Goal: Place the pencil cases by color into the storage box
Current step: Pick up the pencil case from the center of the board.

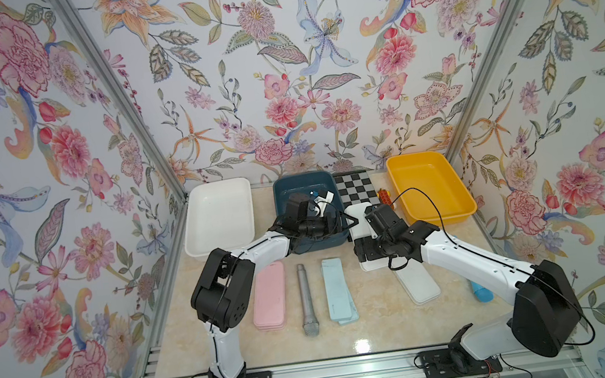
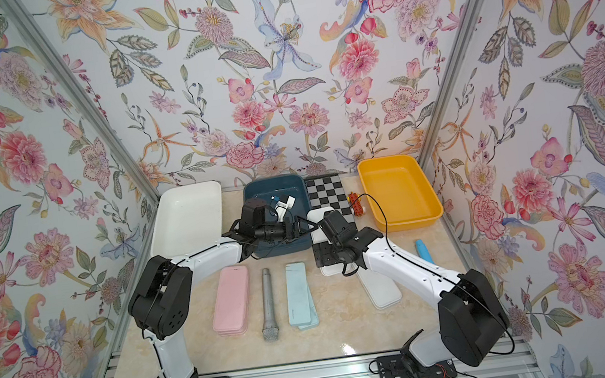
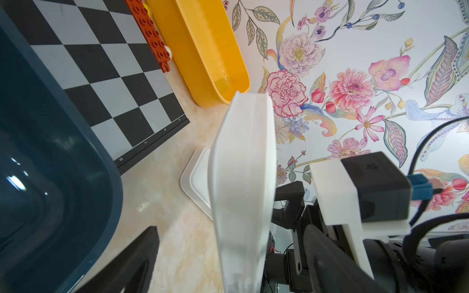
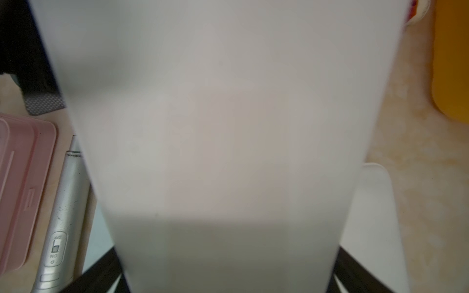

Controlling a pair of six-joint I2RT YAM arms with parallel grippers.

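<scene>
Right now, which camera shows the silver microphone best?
A top view. In both top views the whole microphone lies in plain sight. The right wrist view catches only its handle with the switch; the left wrist view, nothing.

Both arms reach forward and converge. The right tool [image 1: 367, 248] clamps a white flat oblong plastic pencil case [image 3: 241, 177]; the left tool [image 1: 352, 222] gapes beside it.

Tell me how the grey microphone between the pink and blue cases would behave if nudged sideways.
The microphone is a round tube lying flat on the glossy table, so it would probably roll. Its mesh head looks wider, so it may curve. Looks metallic: likely stiff, fairly heavy.
</scene>
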